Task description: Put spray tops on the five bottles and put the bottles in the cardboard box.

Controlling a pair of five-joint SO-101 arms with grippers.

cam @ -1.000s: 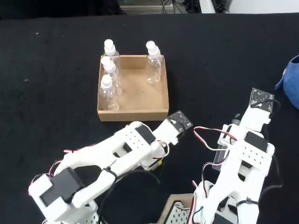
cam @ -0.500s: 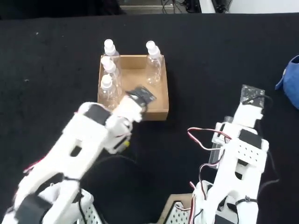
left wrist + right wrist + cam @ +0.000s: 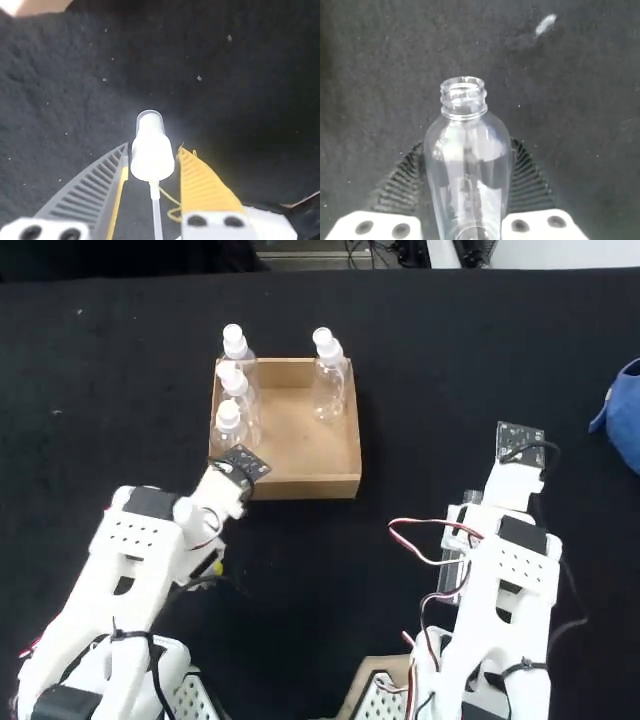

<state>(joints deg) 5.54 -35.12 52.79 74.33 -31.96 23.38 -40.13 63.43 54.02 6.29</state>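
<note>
I see the black cloth bench (image 3: 120,360) with the brown cardboard box (image 3: 300,483) at 12 o'clock. Four white-capped clear plastic bottles (image 3: 327,385) stand upright inside. At the box's 4 o'clock, my right gripper (image 3: 467,145) clamps one uncapped clear bottle (image 3: 464,95). At its 7 o'clock corner, my left gripper (image 3: 152,155) pinches one white spray top (image 3: 150,125).

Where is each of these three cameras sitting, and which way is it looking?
High view: fixed above, looking down on the black table, the cardboard box, the left arm and the right arm.
Left wrist view: on the left arm, looking along its fingers, shut on a spray top.
Right wrist view: on the right arm, looking along its fingers, shut on an uncapped bottle.
Shared: the black table lies behind everything in all three.
</note>
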